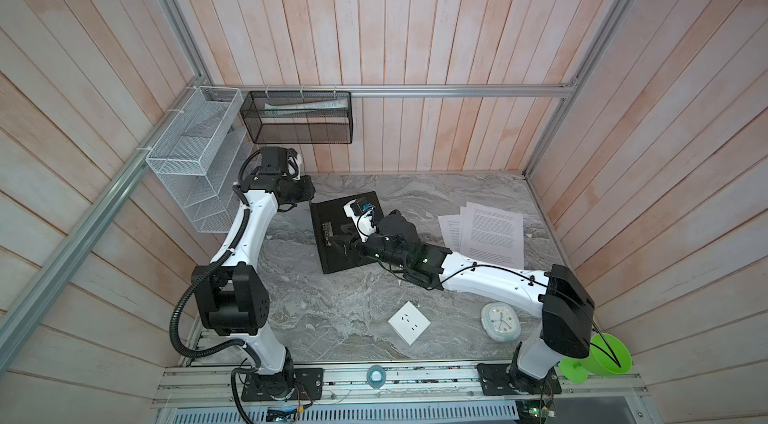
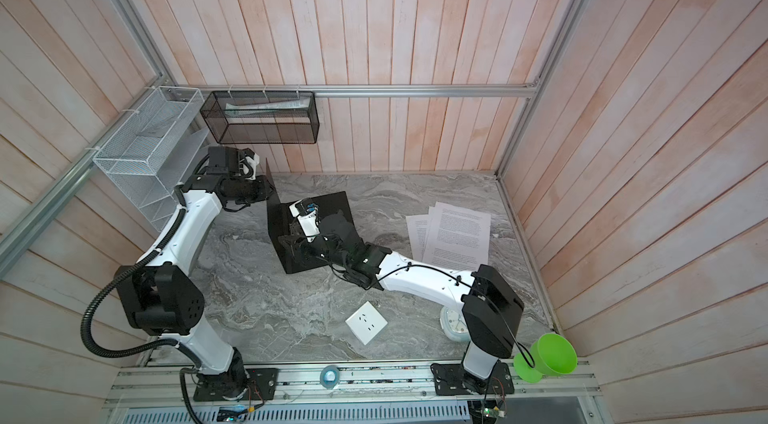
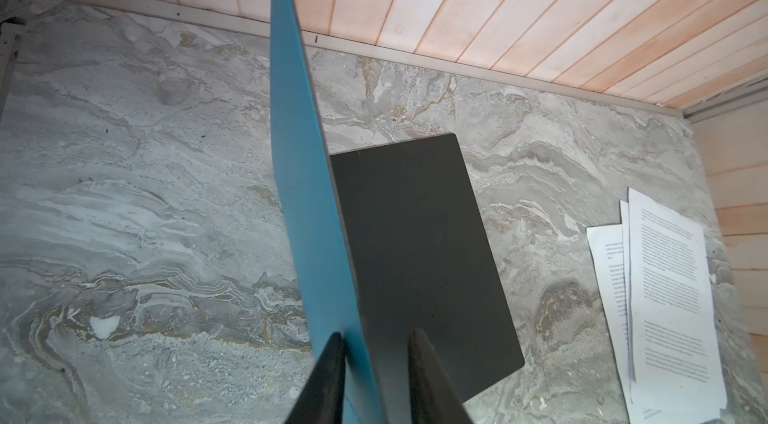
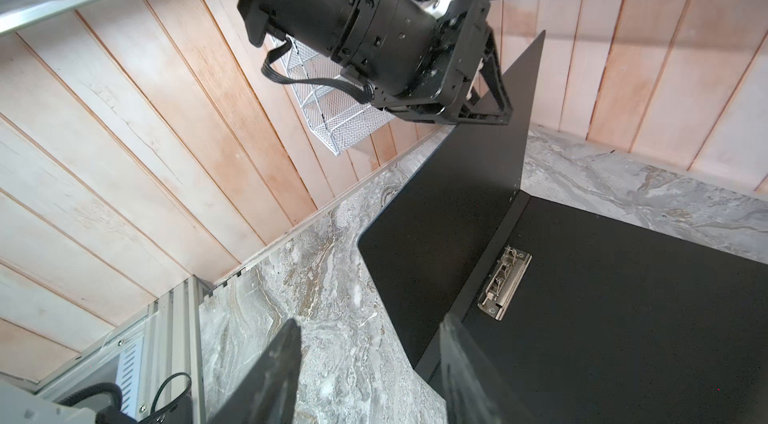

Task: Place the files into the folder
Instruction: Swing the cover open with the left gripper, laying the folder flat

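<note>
Blue on its outer face and black within, the thin flat folder (image 3: 299, 193) stands open in the left wrist view. One leaf rises upright from the grey marbled desk (image 3: 124, 193); the other lies flat, black side up. The left pincer (image 3: 376, 334) straddles the raised leaf's edge, one finger (image 3: 328, 376) against the blue face and the other on the far side. Whether it truly pinches the leaf I cannot tell. The loose white printed paper sheets, the files (image 3: 665, 284), lie fanned on the desk, apart from the folder.

In the right wrist view the right pincer (image 4: 370, 320) is spread and holds nothing. One of its fingers is over bare desk, the other over the flat leaf near the spine. A silver metal clip (image 4: 505, 282) sits on that leaf just beside the spine. The left pincer's fingers reach over the upright leaf's top edge.

In both top views the folder (image 1: 332, 209) (image 2: 332, 204) lies near the desk's middle, toward 11 o'clock. The files (image 1: 490, 230) sit at 3 o'clock of it, well apart, outside the folder. A small white square socket plate (image 1: 409, 322) lies at 5 o'clock of the folder.
</note>
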